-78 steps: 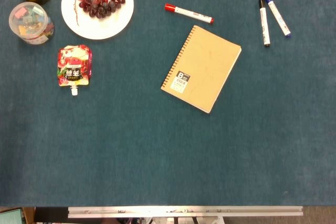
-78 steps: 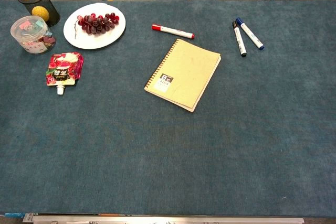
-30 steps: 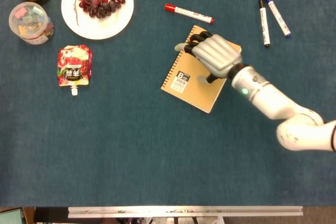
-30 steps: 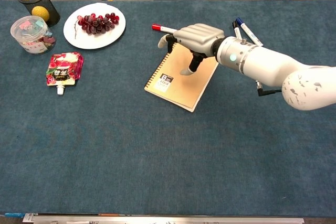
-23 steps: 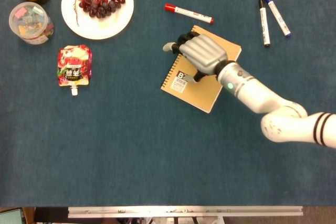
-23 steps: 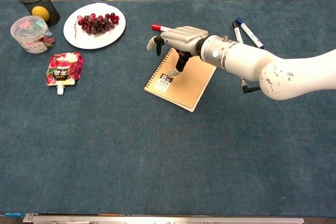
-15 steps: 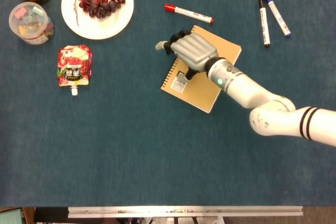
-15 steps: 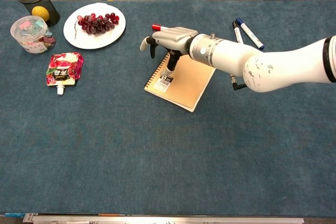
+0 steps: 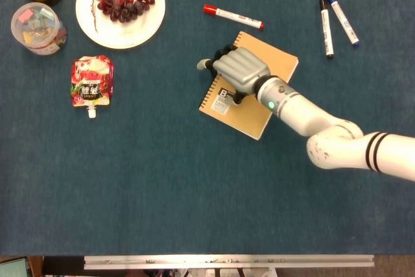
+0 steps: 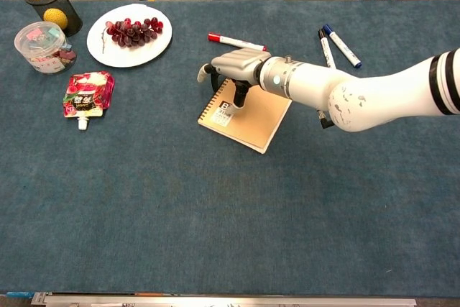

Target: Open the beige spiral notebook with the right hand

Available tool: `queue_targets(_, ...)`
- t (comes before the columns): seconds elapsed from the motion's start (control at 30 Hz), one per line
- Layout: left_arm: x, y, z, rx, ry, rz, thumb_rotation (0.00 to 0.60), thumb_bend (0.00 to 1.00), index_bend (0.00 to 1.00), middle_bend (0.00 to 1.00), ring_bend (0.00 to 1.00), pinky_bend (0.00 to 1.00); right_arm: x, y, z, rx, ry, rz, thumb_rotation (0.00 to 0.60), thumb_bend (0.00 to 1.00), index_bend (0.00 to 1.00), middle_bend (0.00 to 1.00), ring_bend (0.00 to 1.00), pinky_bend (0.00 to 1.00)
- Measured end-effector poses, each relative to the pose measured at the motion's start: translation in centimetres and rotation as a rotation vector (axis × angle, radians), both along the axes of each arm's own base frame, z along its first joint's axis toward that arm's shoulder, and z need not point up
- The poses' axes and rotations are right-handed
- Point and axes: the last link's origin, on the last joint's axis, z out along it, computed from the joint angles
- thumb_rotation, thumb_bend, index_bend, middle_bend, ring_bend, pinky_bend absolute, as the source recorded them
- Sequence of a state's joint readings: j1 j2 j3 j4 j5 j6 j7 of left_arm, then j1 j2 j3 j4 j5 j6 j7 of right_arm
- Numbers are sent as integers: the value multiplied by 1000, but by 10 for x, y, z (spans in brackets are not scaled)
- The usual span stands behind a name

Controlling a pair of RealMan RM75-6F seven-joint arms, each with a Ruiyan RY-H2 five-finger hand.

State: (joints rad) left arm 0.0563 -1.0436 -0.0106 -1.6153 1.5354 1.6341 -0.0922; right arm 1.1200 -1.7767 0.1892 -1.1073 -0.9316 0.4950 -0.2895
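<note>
**A:** Right arm came in from off-frame since the earliest shot and swept left across the beige spiral notebook [image 9: 249,89]; in the last half second the right robot hand [image 9: 237,72] pulled back slightly toward the cover from its furthest-left reach. Nothing else on the tabletop [image 9: 194,186] shifted.

**B:** Where's the notebook sitting?

**A:** Flat and closed, mid-tabletop, right of the white plate of grapes [image 9: 120,6] and just below the red marker [image 9: 233,17]. Long axis runs diagonally, upper-right to lower-left corner-wise; spiral binding on its left long edge, free edge on the right, facing the arm.

**B:** Hand state?

**A:** Palm-down over the upper-left part of the cover, fingers curled, fingertips [image 9: 220,53] past the spiral edge, thumb [image 10: 239,95] down near the printed label. Grasping nothing that I can see. Can't tell if it touches the cover.

**B:** Left hand?

**A:** Not visible in either view.

**B:** So what matters next?

**A:** My read: the cover hinges at the spiral, and the hand sits over that hinge side. The liftable edge lies back toward the wrist, down-right, so a finger must catch there.
</note>
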Motion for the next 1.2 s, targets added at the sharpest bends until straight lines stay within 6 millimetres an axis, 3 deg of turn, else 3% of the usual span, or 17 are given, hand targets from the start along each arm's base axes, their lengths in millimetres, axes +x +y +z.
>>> queue_targets(0.2,0,0,-1,-4,0,-2,600,408,185,146,117,89,-15,8,15,-12,12,13,600,197,191,354,155,131)
queue_targets(0.7,-1,2,-3,-13,-1,-2,600,408,185,146,117,90,-82,43,76,-50,59,-8,600,194,192,355,154,131)
queue_targets(0.83,-1,1,-3,-17,-3,0,600,408,185,146,117,90,-87,52,87,-86,46,39,600,178,295,358,154,130)
queue_targets(0.97,0,0,-4,-21,-11,-3,600,408,185,146,117,90,-95,62,96,-143,34,120,600,50,412,378,155,134)
queue_targets(1.2,1,-1,-4,-23,-12,-8,600,408,185,146,117,90,-115,82,99,-181,35,240,600,9,456,382,155,140)
